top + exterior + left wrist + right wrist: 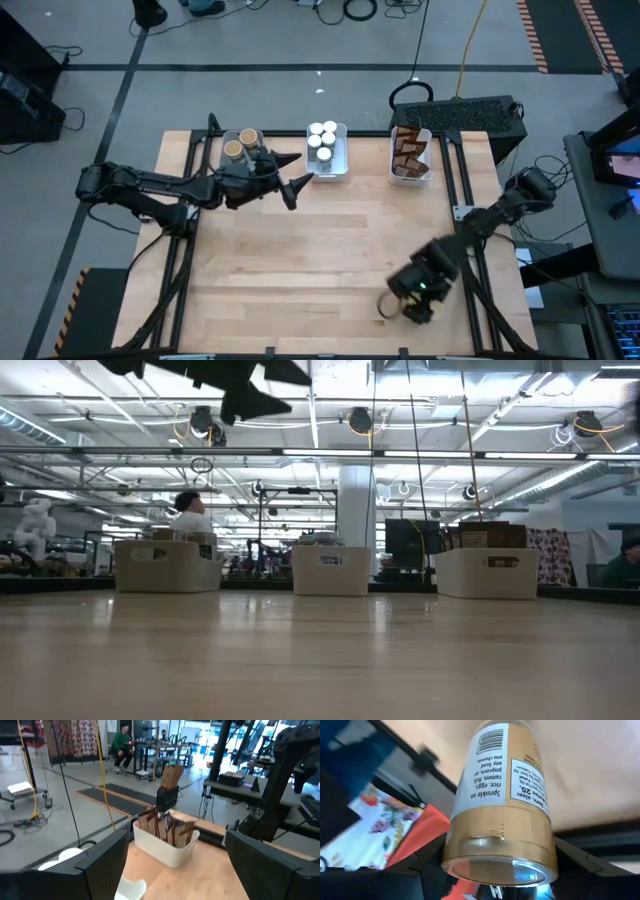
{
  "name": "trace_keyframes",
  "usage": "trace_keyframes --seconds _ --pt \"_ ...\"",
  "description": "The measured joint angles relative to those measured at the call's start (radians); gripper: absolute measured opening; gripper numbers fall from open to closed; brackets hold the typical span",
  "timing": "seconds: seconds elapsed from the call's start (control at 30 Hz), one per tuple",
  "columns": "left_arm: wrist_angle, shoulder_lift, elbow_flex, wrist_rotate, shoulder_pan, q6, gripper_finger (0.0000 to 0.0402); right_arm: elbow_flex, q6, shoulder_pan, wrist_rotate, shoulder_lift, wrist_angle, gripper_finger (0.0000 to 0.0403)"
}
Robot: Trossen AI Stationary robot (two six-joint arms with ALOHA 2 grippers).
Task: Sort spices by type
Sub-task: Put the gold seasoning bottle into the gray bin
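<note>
Three white trays stand along the far edge. One holds tan-topped tubs (240, 144), one white-capped jars (323, 140), one brown pouches (407, 152). My left gripper (296, 176) hangs open and level above the table between the tub tray and the jar tray, with nothing in it. In its wrist view the pouch tray (167, 840) lies ahead. My right gripper (402, 298) is at the near right of the table, shut on one spice tub (500, 795) with a white label and a tan band. My right gripper pinches the tub between its two fingers (422, 865), one on each side of the tan band (470, 845) at the end nearest the wrist. The fingers slant down from above and lie along the tub. Its far end points away toward the tabletop; whether it rests there I cannot tell.
Bare wood spans the middle and near left of the table (300, 260). A black frame rail (468, 200) runs along the right side near my right arm. A dark keyboard-like box (460, 112) sits behind the pouch tray.
</note>
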Motion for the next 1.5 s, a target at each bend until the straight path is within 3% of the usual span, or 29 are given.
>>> trace_keyframes --seconds 0.37,0.77,0.93,1.5 --pt "-0.052 0.000 0.048 0.062 0.000 0.024 0.0336 0.000 -0.295 -0.438 0.036 0.000 -0.048 0.0252" --pt "-0.123 0.000 0.048 0.082 0.002 0.123 0.0336 0.014 -0.329 -0.820 0.056 0.000 -0.087 0.0252" --pt "-0.129 0.000 0.048 0.082 0.003 0.145 0.0336 0.042 -0.266 -0.874 0.058 0.000 -0.116 0.0253" --pt "-0.122 0.000 0.048 0.135 0.033 0.173 0.0336 0.056 -0.098 -0.857 0.157 0.000 -0.073 0.0273"
